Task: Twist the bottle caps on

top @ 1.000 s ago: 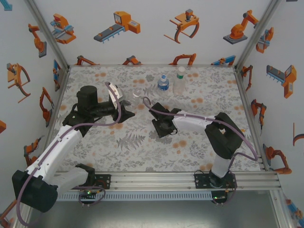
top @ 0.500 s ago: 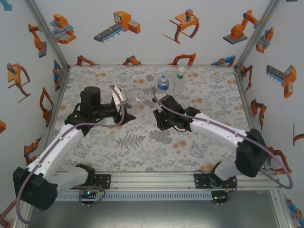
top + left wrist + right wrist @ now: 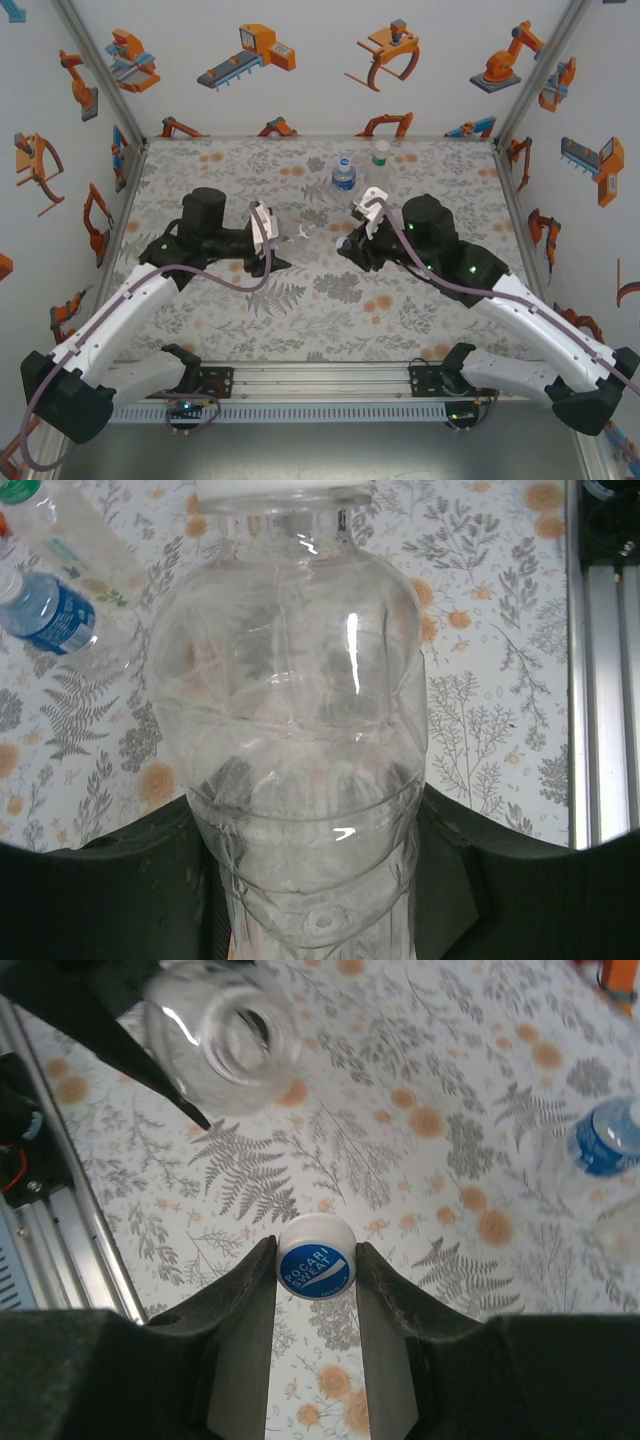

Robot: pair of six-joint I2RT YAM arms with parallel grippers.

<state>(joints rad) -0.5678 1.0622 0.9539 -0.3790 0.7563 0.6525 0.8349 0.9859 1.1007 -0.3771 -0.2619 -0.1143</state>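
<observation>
My left gripper (image 3: 315, 865) is shut on the lower body of the clear unlabelled bottle (image 3: 295, 700), whose open neck points away from the camera. In the top view the left gripper (image 3: 280, 243) holds that bottle (image 3: 303, 232) above the mat's middle. My right gripper (image 3: 315, 1260) is shut on a white bottle cap (image 3: 315, 1257) with a blue printed top, a little way short of the bottle's open mouth (image 3: 225, 1035). In the top view the right gripper (image 3: 350, 240) faces the left one at close range.
The blue-label bottle (image 3: 343, 175) and the pale bottle with a green cap (image 3: 378, 168) stand upright at the back of the mat, behind both grippers. An aluminium rail (image 3: 400, 375) runs along the near edge. Printed walls close the left, right and back sides.
The right arm has swung out and forward, carrying the cap towards the clear bottle. The left gripper has shifted right and nearer with the bottle. Both grips are unchanged.
</observation>
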